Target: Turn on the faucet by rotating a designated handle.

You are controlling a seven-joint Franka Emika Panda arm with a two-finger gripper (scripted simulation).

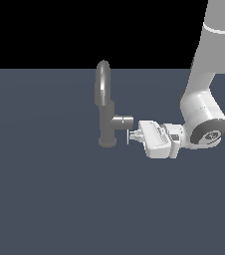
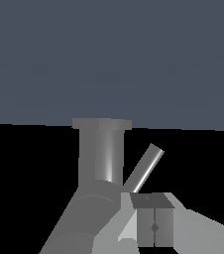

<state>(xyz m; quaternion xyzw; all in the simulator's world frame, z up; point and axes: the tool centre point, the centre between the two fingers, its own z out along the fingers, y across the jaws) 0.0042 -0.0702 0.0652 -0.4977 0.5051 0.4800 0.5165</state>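
Note:
The grey faucet (image 1: pixel 106 122) stands upright in the middle of the exterior view, its arched spout on top and a short side stub pointing to the exterior view's right. The handle (image 1: pixel 128 136) is a thin short rod hanging at the stub's end. My gripper (image 1: pixel 133 135) lies level, its fingertips right at the rod from the exterior view's right. In the wrist view the faucet body (image 2: pixel 101 154) and the slanted handle rod (image 2: pixel 144 167) are close. The gripper (image 2: pixel 154 221) has its jaws pressed together beside the rod's lower end, with nothing between them.
The faucet stands on a flat dark blue-grey floor (image 1: pixel 45 199) that fills the scene. The white arm (image 1: pixel 204 114) comes down from the exterior view's upper right. No other objects show.

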